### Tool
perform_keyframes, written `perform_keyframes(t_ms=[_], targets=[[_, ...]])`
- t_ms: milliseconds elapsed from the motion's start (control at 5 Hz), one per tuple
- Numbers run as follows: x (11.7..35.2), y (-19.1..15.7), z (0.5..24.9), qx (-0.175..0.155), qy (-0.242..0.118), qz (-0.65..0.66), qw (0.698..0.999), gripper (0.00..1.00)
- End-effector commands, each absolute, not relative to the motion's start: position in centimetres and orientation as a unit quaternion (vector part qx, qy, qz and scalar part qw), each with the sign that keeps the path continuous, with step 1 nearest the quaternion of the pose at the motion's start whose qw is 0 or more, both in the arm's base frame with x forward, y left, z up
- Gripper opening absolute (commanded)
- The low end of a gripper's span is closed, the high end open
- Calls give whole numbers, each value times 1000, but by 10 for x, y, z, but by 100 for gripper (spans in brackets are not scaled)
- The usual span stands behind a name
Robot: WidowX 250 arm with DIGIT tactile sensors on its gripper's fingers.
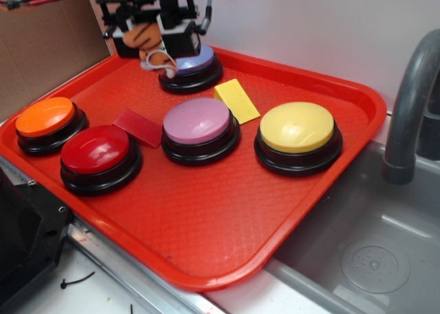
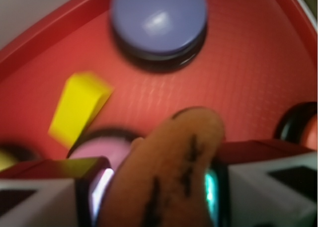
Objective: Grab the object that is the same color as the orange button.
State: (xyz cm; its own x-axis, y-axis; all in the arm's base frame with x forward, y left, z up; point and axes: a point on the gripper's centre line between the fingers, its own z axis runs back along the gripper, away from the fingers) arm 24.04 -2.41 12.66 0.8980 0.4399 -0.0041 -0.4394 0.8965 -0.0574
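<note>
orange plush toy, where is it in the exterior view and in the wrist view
Exterior: the orange plush toy is at top left centre, held in the gripper above the tray's far side, just left of the purple button.
Wrist: it fills the bottom centre, clamped between the two fingers.
Shared landmark: the purple button, with the yellow block near it.

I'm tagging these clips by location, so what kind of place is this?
Probably a lab bench set up as a toy kitchen: a grey sink basin with a curved grey faucet beside a red plastic tray of large dome push buttons, against a cardboard backdrop.
</note>
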Motion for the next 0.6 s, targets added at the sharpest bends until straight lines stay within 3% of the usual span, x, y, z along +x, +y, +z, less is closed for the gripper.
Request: perform_keyframes(t_ms=[0, 200, 400], targets=[[208, -40, 199, -50, -46, 134, 989, 0], [197, -43, 207, -62, -61, 130, 988, 0], [198, -38, 202, -59, -52, 166, 983, 0]])
